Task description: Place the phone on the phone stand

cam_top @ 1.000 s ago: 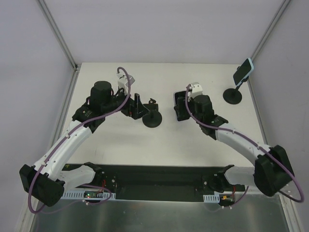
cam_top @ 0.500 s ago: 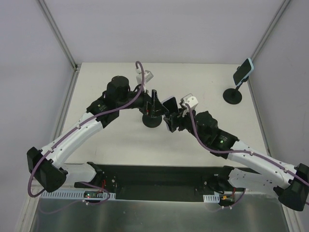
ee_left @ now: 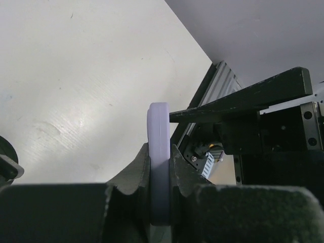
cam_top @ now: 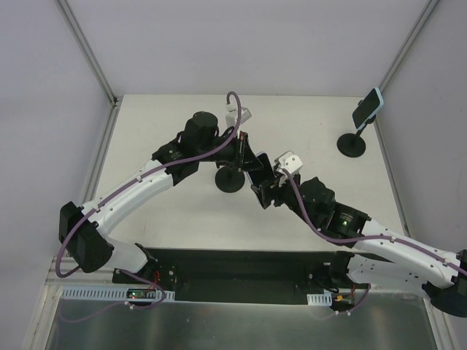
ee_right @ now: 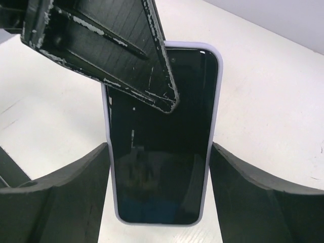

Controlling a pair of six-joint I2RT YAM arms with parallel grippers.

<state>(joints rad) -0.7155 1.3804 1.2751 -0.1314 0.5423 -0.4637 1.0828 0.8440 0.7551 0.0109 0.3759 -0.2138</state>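
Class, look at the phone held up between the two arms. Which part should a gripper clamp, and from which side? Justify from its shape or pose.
Clamp the phone across its two long, parallel edges, approaching from the end nearer the right wrist, as the right gripper does: straight sides, screen left free. The left gripper pinches front and back, one finger crossing the screen.

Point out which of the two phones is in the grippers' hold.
The lilac-cased phone with the dark screen, clamped by the left gripper and right gripper mid-table. The blue-cased phone sits on the far right black stand.
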